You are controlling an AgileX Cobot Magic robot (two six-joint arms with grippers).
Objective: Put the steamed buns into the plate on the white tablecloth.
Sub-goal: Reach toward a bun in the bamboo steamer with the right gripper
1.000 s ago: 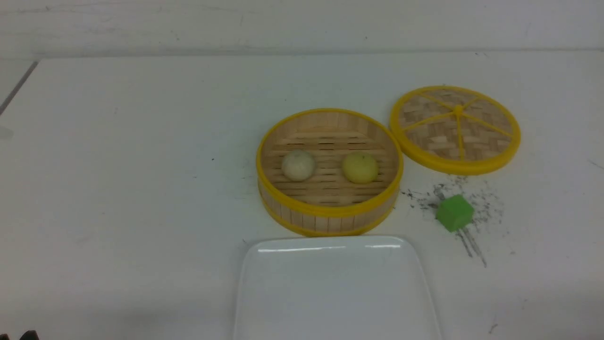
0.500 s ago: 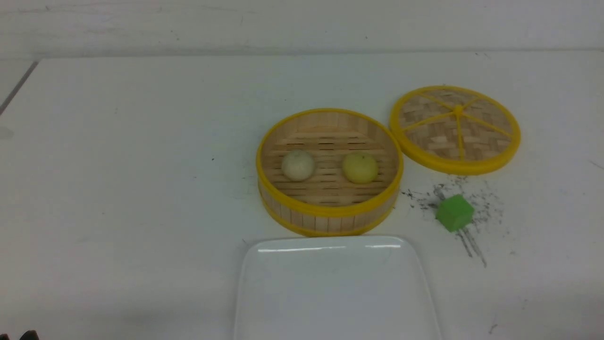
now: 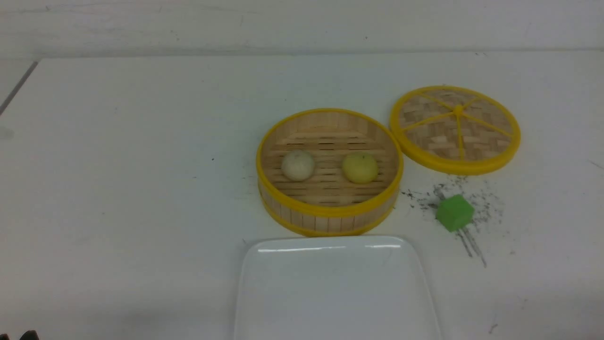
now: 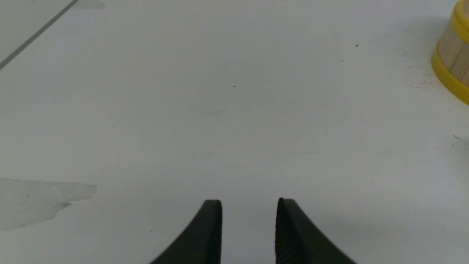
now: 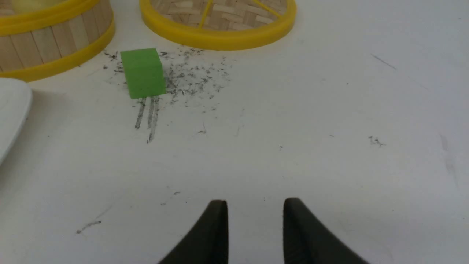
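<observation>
The steamed buns (image 3: 297, 165) sit side by side on the slatted floor of the steamer basket (image 3: 330, 208), the off-white bun to the left of its centre and the pale yellow bun (image 3: 360, 168) to the right, apart from each other and from the wall. The plate (image 3: 330, 293) lies on the white tablecloth (image 3: 118, 189) just on the robot's side of the basket and holds nothing. The woven lid (image 3: 455, 130) rests beyond the basket's right edge; whether the two rims touch is hard to tell. The green cube (image 3: 454, 213) stands to the basket's right.

Neither bun is gripped. The left gripper (image 4: 249, 201) hangs over bare cloth well left of the basket, fingers parted around nothing. The right gripper (image 5: 255, 201), likewise spread and holding nothing, is off to the basket's right, nearer the robot than the cube.

The raised yellow rim is the main hazard. A low approach could catch it and shove the basket against the plate. Too hard a squeeze would likely dent a soft bun, while an off-centre pinch could let the dome squirt sideways. A bun dropped from height might roll across the glossy plate.
</observation>
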